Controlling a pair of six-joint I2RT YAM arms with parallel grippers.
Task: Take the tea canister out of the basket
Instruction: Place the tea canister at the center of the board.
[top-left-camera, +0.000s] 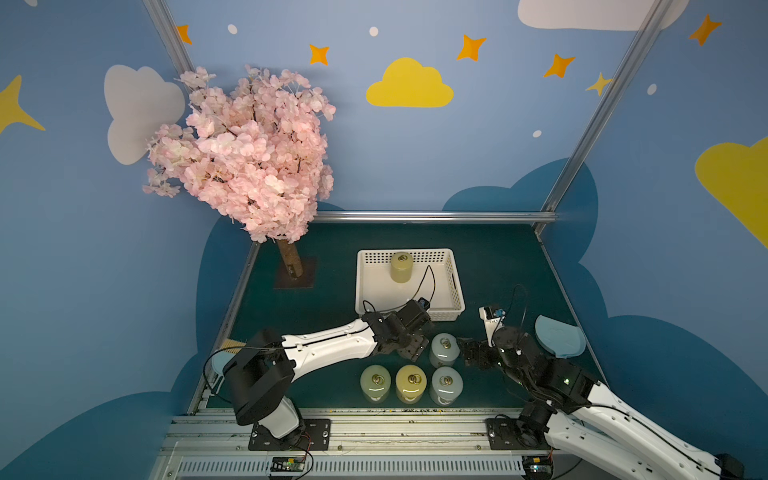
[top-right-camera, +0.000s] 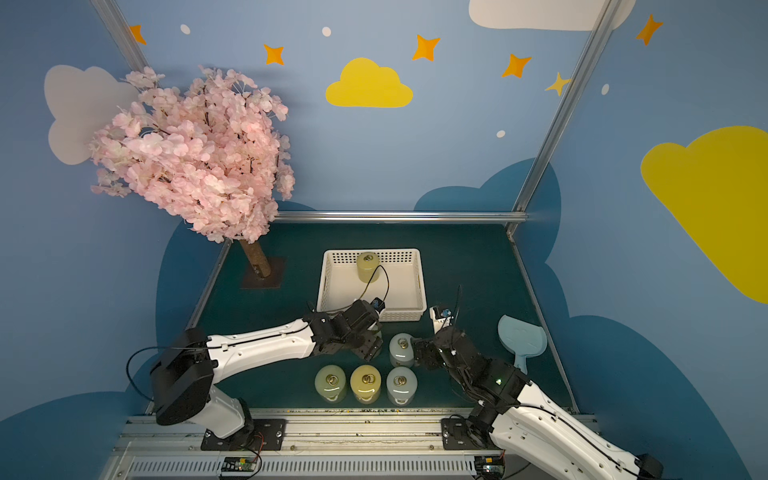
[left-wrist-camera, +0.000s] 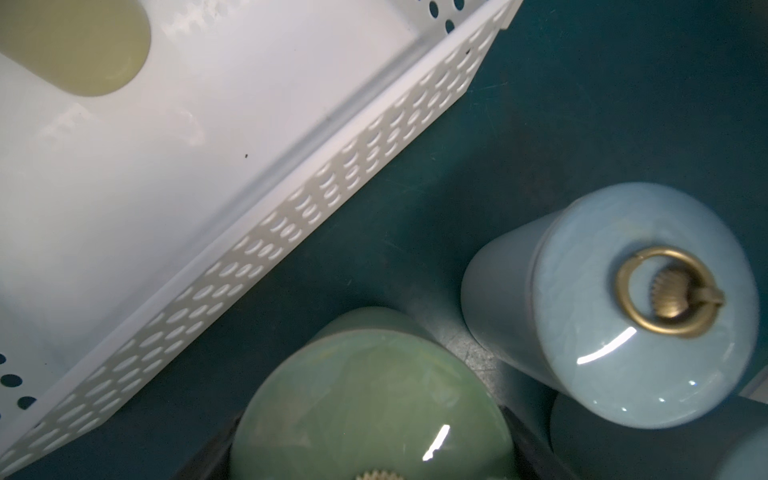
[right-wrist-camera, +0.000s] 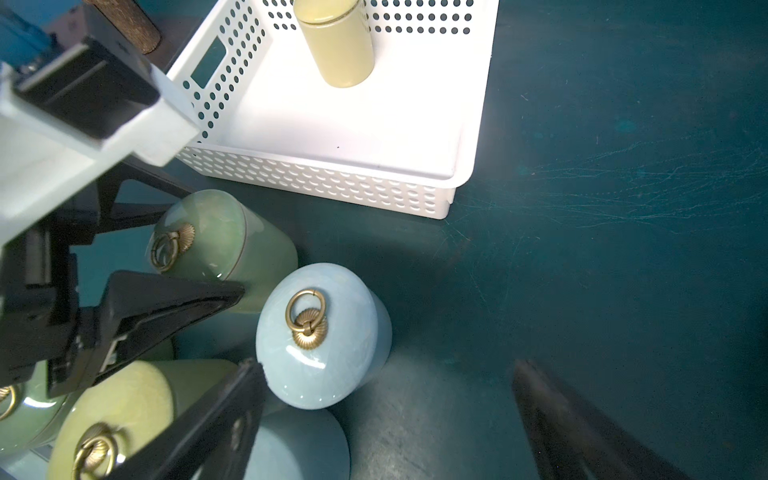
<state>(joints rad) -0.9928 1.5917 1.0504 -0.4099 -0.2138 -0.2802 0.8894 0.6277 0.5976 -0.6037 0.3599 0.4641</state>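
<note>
The left arm (top-left-camera: 328, 345) is hanging just in front of the basket (top-left-camera: 455, 282), and the left jaws are clenching a green canister (right-wrist-camera: 224, 237). In the left wrist view, dark jaws are showing on either side of the green canister (left-wrist-camera: 365, 395). It is sitting outside the basket (right-wrist-camera: 316, 183), just beside the perforated near wall. I cannot tell whether its base is touching the surface (top-left-camera: 498, 270).

One olive canister (top-left-camera: 401, 268) is standing upright inside the basket against the far wall, and the olive canister (top-right-camera: 368, 268) is showing in both top views.

Over on the other side, the right arm (top-left-camera: 623, 428) is hovering low, and the right jaws are standing spread wide, gripping nothing. A pale blue canister (right-wrist-camera: 324, 336) is standing just ahead of them, right beside the green one.

Nearer the robot, three more are standing in a row: a pale green canister (top-left-camera: 375, 382), a yellow canister (top-left-camera: 410, 382) and a second blue canister (top-left-camera: 446, 384). A light blue dustpan is lying off to the robot's right, well apart from the basket.
</note>
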